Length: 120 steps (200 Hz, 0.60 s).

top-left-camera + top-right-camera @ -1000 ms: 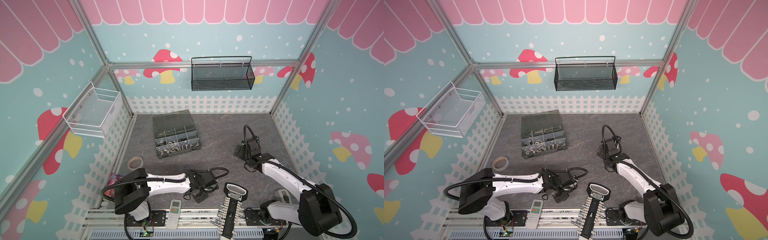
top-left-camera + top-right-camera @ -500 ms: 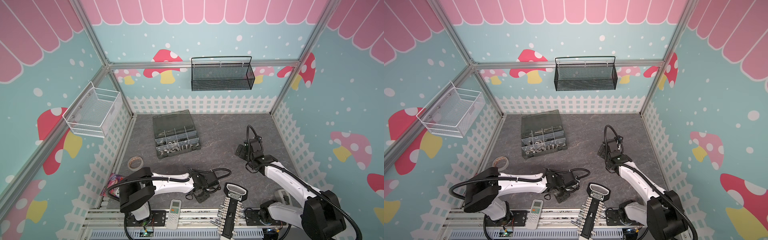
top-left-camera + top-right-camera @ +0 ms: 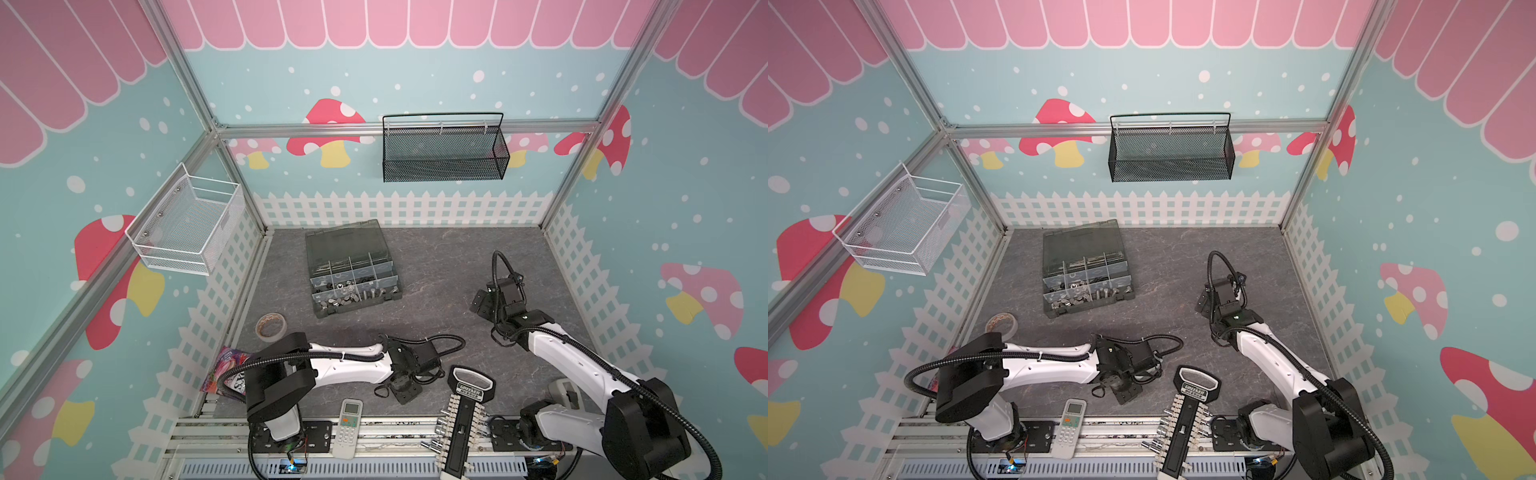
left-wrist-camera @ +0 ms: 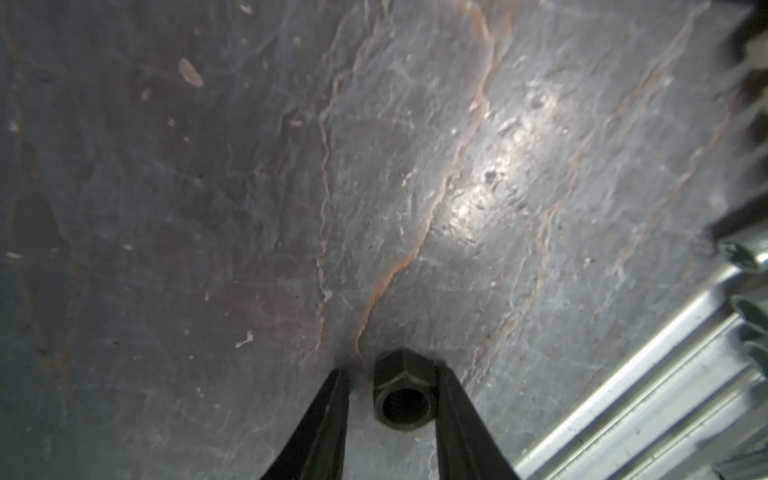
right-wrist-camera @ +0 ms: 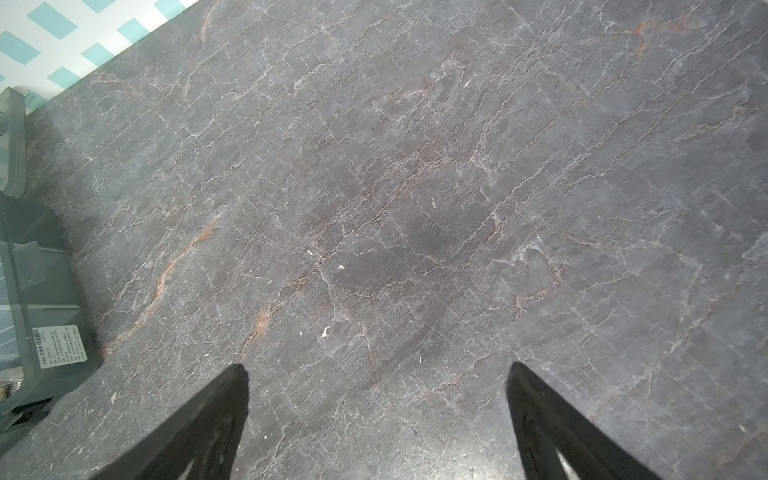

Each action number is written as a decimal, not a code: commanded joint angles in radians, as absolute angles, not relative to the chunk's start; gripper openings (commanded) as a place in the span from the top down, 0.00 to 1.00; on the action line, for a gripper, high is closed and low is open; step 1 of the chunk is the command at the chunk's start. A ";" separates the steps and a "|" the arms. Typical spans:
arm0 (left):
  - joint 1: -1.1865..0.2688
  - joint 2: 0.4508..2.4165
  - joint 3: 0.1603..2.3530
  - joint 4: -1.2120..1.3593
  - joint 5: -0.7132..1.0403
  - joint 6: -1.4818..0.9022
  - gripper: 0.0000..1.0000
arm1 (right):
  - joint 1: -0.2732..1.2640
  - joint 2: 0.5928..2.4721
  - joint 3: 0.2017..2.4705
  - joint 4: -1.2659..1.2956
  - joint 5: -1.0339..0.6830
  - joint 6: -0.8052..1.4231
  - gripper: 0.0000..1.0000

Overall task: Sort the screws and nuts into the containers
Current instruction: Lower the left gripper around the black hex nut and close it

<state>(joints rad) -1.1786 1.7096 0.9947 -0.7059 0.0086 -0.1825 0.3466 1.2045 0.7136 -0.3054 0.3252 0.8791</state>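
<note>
1. The black nut [image 4: 402, 390] lies on the floor [image 4: 208, 166] between the tips of the left gripper [image 4: 390, 370], close to the front rail [image 4: 623, 395]. In both top views the gripper hides it.
2. Deciding relation: the nut sits off-centre in the gap. One finger [image 4: 461, 415] touches a flat of the hexagon. The other finger [image 4: 320, 419] stands just beside the nut, with a thin strip of floor showing between them.
3. Axis: the bore faces the wrist camera, so it appears to run along the fingers and not across the gap. The fingers thus meet the nut's outer sides.
4. Left jaws: narrowed to little more than the nut's width, with only one side touching. This is judged a bracket, not yet a grip.
5. Left arm: stretched low across the front of the floor, forearm nearly level and wrist turned down, so the fingers meet the floor almost straight down.
6. Right gripper [image 5: 377, 369]: jaws spread wide over bare floor with nothing between them. It is well apart from the nut, so the pick falls to the left arm.
7. Destination: the box [image 3: 361, 305] stands open, well apart toward the back wall, its compartments [image 3: 350, 272] facing up.
</note>
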 commanded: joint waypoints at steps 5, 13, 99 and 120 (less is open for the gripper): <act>-1.170 1.744 1.003 -0.724 0.031 -0.167 0.67 | 0.341 1.212 0.707 -0.303 0.350 0.887 0.02; -1.169 1.747 1.006 -0.727 0.031 -0.164 0.68 | 0.341 1.212 0.705 -0.303 0.351 0.888 0.02; -1.162 1.751 1.009 -0.727 0.032 -0.169 0.84 | 0.341 1.210 0.706 -0.305 0.350 0.890 0.02; -1.150 1.743 1.006 -0.712 0.026 -0.181 0.85 | 0.341 1.212 0.707 -0.304 0.353 0.888 0.02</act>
